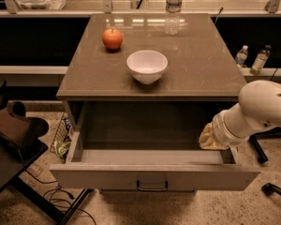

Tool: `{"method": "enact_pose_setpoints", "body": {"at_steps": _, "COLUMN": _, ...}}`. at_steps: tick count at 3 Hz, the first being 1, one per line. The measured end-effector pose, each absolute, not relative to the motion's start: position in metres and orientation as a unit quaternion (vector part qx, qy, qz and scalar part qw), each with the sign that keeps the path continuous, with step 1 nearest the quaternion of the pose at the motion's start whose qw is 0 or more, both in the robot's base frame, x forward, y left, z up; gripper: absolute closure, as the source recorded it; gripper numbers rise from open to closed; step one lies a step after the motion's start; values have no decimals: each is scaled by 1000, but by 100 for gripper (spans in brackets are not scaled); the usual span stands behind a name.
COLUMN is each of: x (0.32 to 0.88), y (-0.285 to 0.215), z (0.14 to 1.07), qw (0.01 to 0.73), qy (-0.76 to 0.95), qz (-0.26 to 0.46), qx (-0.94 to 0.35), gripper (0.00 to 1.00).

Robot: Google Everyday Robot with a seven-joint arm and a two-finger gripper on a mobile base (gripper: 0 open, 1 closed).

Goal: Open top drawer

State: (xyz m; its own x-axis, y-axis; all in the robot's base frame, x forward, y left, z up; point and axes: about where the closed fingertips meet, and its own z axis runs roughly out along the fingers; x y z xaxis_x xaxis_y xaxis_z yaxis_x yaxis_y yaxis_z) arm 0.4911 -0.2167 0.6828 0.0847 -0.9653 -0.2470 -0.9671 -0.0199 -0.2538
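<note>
The top drawer (154, 176) stands pulled far out from under the brown cabinet top (201, 74). Its pale front panel faces me, with a small black bar handle (152, 187) at the centre. The grey inside (145, 125) holds nothing that I can see. My white arm (264, 107) comes in from the right. The gripper (210, 137), under a yellowish cover, sits low at the drawer's right inner side, just above the right wall and well away from the handle.
On the cabinet top sit a red apple (112, 39), a white bowl (147, 65) and a water bottle (173, 8). Small bottles (251, 57) stand at the right. A dark stand (14, 139) and cables crowd the left floor, and a chair base (271, 189) lies at the right.
</note>
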Motion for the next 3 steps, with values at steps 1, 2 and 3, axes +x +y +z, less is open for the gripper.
{"method": "enact_pose_setpoints", "body": {"at_steps": 1, "x": 479, "y": -221, "z": 655, "qw": 173, "qy": 685, "qz": 32, "qx": -707, "gripper": 100}}
{"method": "enact_pose_setpoints", "body": {"at_steps": 2, "x": 465, "y": -224, "z": 644, "qw": 167, "qy": 686, "qz": 46, "qx": -707, "gripper": 100}}
{"method": "enact_pose_setpoints", "body": {"at_steps": 3, "x": 440, "y": -226, "z": 644, "qw": 164, "qy": 694, "qz": 52, "qx": -699, "gripper": 100}}
